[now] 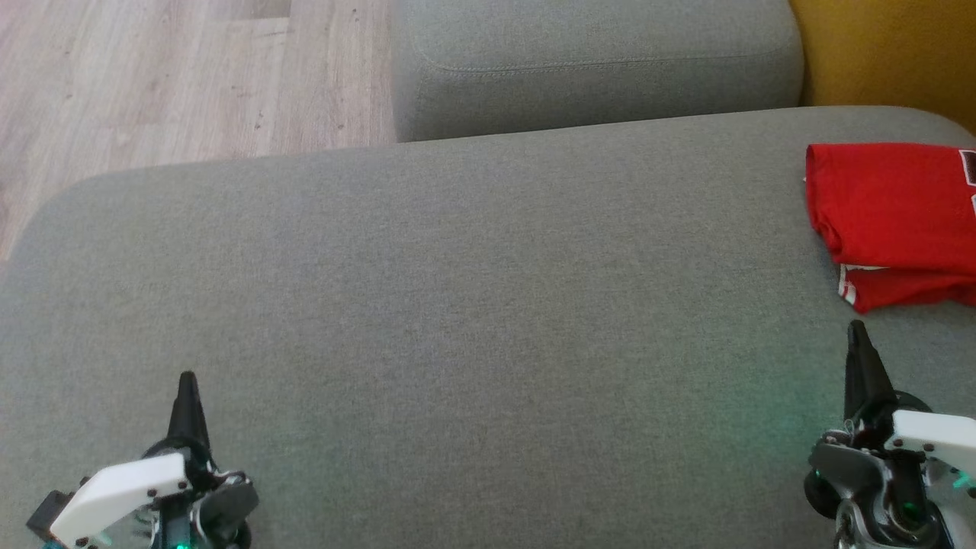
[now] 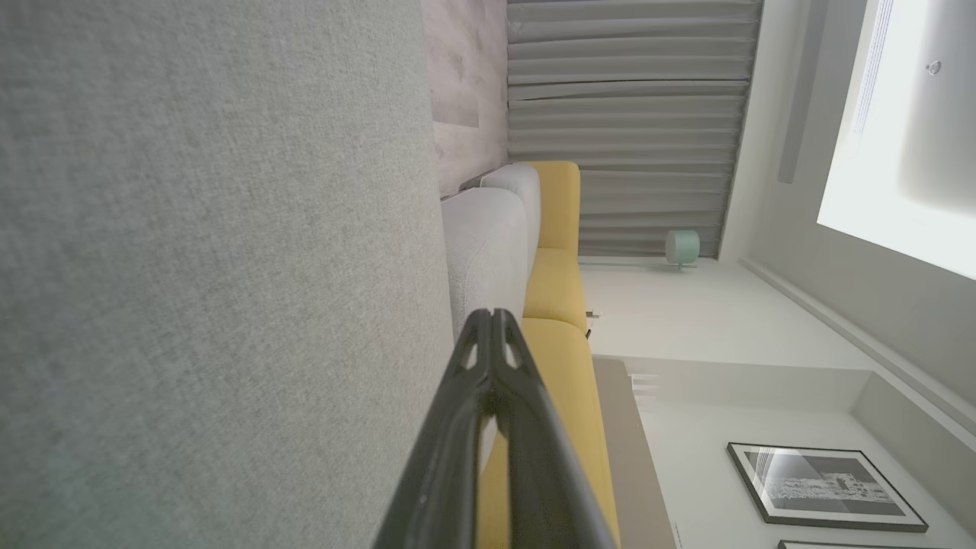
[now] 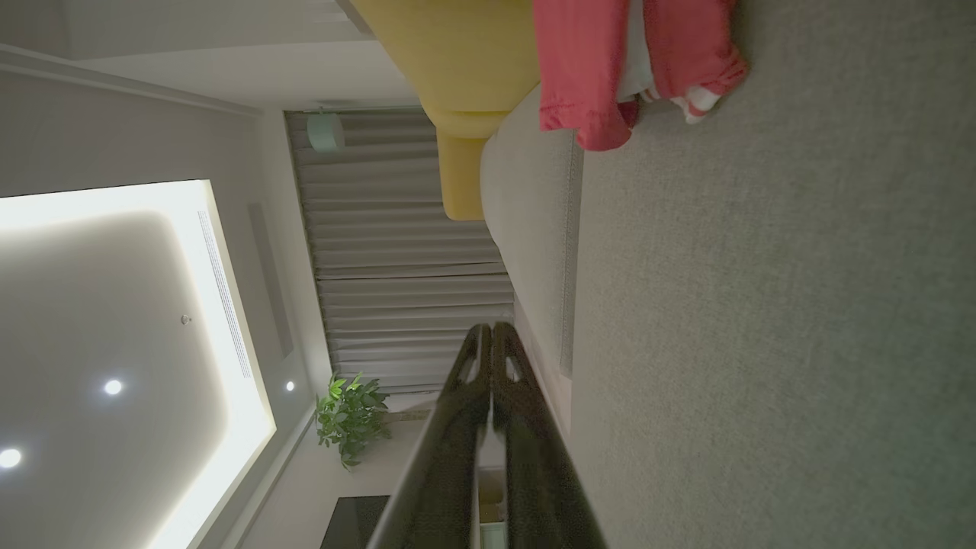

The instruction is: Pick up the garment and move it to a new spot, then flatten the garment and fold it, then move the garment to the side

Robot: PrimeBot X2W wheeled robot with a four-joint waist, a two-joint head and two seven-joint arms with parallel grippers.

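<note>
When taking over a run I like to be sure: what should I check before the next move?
1. Left hand shut, holding nothing: ok.
2. Right hand shut, holding nothing: ok.
3. Red garment lies folded on the grey cushion, on the robot's right: ok.
4. Garment apart from the right hand: ok.
5. Whole garment in sight: not ok, the head view's edge cuts it off.

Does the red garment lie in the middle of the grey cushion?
No, the red garment lies folded at the right edge of the grey cushion.

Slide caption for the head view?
Folded red garment at right edge of grey sofa seat; left gripper and right gripper shut, empty.
</note>
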